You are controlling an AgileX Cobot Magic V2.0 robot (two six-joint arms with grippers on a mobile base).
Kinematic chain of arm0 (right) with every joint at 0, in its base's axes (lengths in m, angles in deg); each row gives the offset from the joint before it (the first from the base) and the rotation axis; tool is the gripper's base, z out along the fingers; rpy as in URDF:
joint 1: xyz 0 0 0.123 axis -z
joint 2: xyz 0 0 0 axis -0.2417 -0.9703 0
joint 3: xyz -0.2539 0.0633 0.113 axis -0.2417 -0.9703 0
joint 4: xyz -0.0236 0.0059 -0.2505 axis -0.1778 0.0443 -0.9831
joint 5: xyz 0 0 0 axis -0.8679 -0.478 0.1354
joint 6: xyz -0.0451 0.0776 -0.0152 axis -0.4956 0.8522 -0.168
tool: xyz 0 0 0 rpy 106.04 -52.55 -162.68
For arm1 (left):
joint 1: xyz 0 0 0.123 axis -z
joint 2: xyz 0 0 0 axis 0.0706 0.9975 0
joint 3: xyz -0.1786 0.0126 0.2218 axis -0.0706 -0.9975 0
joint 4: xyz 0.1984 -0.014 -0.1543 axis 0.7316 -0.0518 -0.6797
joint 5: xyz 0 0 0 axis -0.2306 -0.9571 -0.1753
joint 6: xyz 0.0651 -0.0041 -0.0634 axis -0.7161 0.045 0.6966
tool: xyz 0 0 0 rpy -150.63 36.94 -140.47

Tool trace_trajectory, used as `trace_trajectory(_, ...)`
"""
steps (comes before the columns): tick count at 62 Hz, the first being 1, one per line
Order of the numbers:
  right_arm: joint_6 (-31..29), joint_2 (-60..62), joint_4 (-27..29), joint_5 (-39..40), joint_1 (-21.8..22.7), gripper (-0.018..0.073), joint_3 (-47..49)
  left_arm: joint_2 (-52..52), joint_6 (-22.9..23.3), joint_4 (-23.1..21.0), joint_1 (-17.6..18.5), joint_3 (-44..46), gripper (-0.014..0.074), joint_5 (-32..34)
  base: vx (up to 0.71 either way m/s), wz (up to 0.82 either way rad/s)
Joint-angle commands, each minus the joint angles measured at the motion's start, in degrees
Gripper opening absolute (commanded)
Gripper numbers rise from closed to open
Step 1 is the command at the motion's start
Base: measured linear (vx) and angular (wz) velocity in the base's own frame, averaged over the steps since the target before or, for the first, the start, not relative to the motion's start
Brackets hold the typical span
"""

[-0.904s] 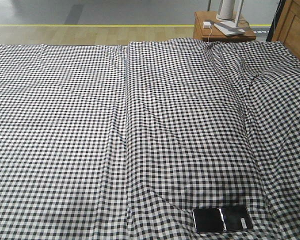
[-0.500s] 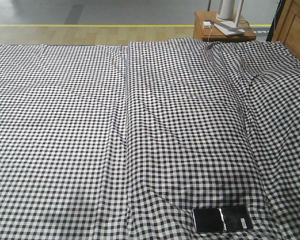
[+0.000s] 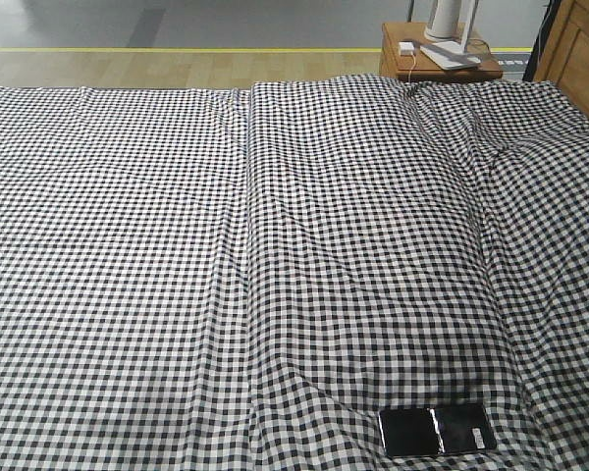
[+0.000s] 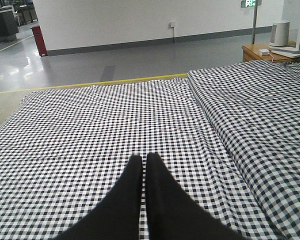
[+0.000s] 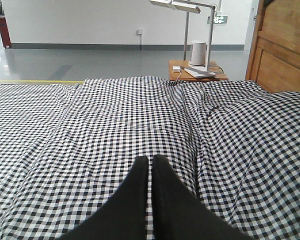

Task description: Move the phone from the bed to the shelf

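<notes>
The phone [image 3: 437, 430], black and glossy with a small white sticker at its right end, lies flat on the bed [image 3: 275, 245] near the front right edge of the front view. The bed is covered in creased black-and-white check fabric. My left gripper [image 4: 143, 159] hovers over bare check fabric [image 4: 115, 125] with its dark fingers shut and nothing between them. My right gripper [image 5: 151, 160] hangs likewise shut and empty above the bed [image 5: 115, 120]. Neither wrist view shows the phone, and neither gripper shows in the front view. The shelf is out of view.
A small brown bedside table [image 3: 440, 61] stands past the bed's far right corner, carrying a white lamp base [image 5: 198, 52] and a grey slab. A brown panelled wooden board [image 5: 282, 55] rises along the bed's right side. Grey floor with a yellow line [image 3: 177, 49] lies beyond.
</notes>
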Motion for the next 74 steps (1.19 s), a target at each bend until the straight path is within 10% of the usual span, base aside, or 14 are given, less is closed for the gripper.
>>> trace_trajectory(1,-0.89,0.62,-0.66,4.87,0.28,-0.0004,-0.28,-0.66,0.22,-0.26,0.02,1.46,0.0001,4.05,0.0,0.0)
trace_trajectory(17,-3.14,0.62,-0.66,10.79,0.28,-0.0004,-0.23,-0.66,0.22,-0.26,0.02,1.46,0.0001,4.05,0.0,0.0)
trace_trajectory(37,-3.2,0.62,0.0,37.12,0.28,-0.0004,2.25,-0.66,0.22,-0.26,0.02,1.46,0.0001,4.05,0.0,0.0)
trace_trajectory(74,-3.0,-26.5,0.09,10.27,0.28,0.0036,38.41,-0.66,0.22,-0.26,0.02,1.46,0.0001,4.05,0.0,0.0)
